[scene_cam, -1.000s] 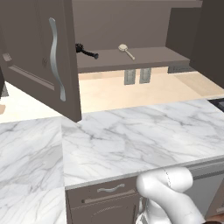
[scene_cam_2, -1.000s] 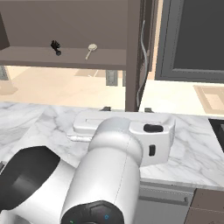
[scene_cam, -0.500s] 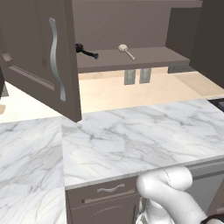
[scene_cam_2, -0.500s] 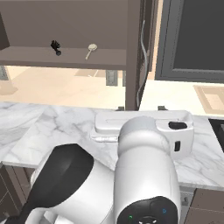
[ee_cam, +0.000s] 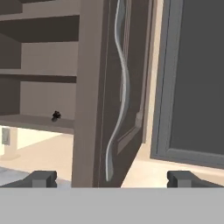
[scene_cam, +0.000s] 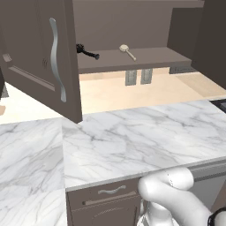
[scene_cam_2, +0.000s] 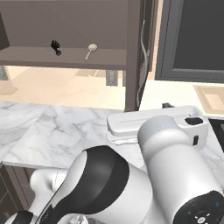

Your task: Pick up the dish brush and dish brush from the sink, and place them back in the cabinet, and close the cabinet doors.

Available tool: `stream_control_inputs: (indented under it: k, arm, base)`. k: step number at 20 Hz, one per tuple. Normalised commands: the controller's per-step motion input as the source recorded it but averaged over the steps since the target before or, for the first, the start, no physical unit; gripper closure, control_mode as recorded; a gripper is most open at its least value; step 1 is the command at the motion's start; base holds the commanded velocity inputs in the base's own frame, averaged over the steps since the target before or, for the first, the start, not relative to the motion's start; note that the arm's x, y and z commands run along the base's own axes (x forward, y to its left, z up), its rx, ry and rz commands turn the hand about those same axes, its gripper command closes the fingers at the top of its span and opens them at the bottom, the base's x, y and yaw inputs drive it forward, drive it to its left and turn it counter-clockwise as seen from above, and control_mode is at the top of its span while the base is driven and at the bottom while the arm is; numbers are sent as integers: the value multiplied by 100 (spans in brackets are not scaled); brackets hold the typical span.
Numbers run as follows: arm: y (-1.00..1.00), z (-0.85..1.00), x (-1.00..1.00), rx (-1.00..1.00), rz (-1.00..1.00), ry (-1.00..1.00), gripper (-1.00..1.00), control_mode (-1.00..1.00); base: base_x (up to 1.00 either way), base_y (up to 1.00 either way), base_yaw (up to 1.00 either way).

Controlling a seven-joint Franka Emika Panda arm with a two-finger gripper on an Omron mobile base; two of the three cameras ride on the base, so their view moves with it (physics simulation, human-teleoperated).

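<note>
A white marble counter [scene_cam: 132, 137] with grey veins runs in front of me. Behind the counter the wall [scene_cam: 128, 95] is cream, with two grey outlets [scene_cam: 138, 76] set side by side in it. Under the counter's front edge sits a brown drawer [scene_cam: 110, 194] with a wavy silver pull. Right of the counter hangs a dark-panelled wall unit [scene_cam_2: 199, 39].

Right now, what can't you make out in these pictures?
- Cream brush: hidden in the hand view by the right cabinet door.
- Black brush: too small in the hand view to show bristles.
- Left door: cut off by the left base view's top edge.
</note>
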Motion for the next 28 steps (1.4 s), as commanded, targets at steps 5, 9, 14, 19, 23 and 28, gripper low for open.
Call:
stream_control_inputs:
  k: [5,9,14,19,23,28]
  arm:
    - [0,0,5,0,14,0,-100,-100]
    - [0,-1,19,0,12,-1,-100,-100]
    - [0,0,27,0,7,0,-100,-100]
    - [0,0,18,0,4,0,-100,-100]
    - [3,0,18,0,4,0,-100,-100]
    - [4,0,20,0,5,0,-100,-100]
  base:
    - [0,0,0]
    - [0,0,0]
    - [0,0,0]
    - [0,0,0]
    - [0,0,0]
    - [0,0,0]
